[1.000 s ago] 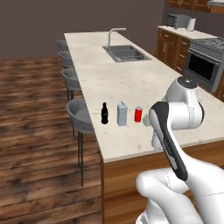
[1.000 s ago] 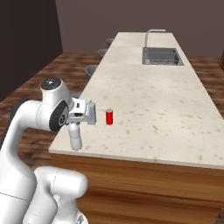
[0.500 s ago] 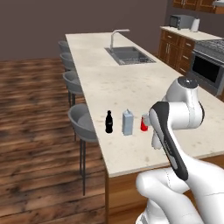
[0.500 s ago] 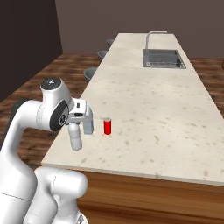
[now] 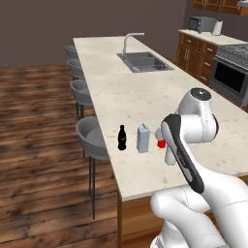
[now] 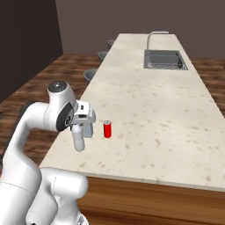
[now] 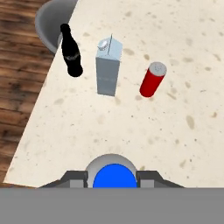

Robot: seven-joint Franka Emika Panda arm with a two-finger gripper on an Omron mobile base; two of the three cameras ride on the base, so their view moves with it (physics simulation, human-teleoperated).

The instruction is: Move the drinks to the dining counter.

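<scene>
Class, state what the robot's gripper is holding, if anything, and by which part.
The gripper holds the water bottle, jaws shut on its neck just below the blue cap.

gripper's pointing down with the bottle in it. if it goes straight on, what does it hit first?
Most likely bare dining counter. The gripper, shut on the water bottle, points down near the counter's near edge; the carton, red can and dark bottle stand farther in. The bottle's base would land first, though height is unclear.
</scene>
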